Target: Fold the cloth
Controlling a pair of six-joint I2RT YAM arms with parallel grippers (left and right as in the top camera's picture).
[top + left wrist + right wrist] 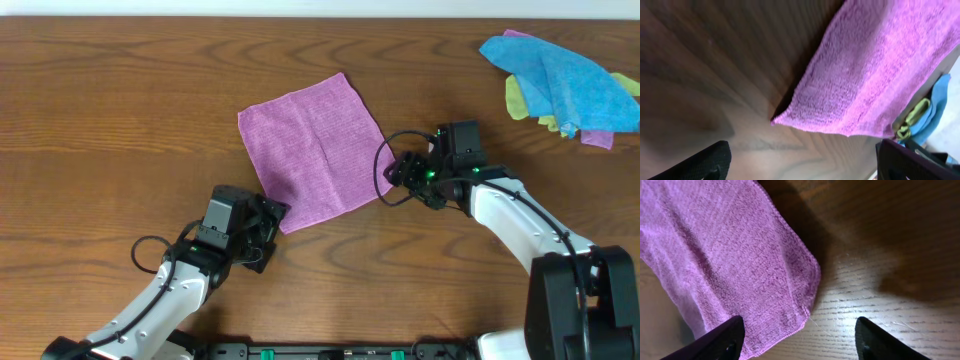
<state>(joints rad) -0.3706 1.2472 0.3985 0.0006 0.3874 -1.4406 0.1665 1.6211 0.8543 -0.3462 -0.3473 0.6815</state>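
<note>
The cloth (pixel 315 150) is a lilac square lying flat on the wooden table, turned so that one corner points toward the front. My left gripper (pixel 272 222) sits just short of that front corner. In the left wrist view the cloth (pixel 875 70) lies ahead of the left gripper (pixel 802 167), which is open with only bare wood between its fingers. My right gripper (pixel 388 178) is at the cloth's right corner. In the right wrist view the cloth (pixel 725 255) reaches in between the open fingers of the right gripper (pixel 800 340), and the left finger (pixel 715 342) hangs over its edge.
A pile of other cloths lies at the back right corner: a bright blue cloth (pixel 560 70) over a yellow-green cloth (pixel 517 98). Both also show at the right edge of the left wrist view, the blue cloth (pixel 935 105) and the yellow-green cloth (pixel 914 116).
</note>
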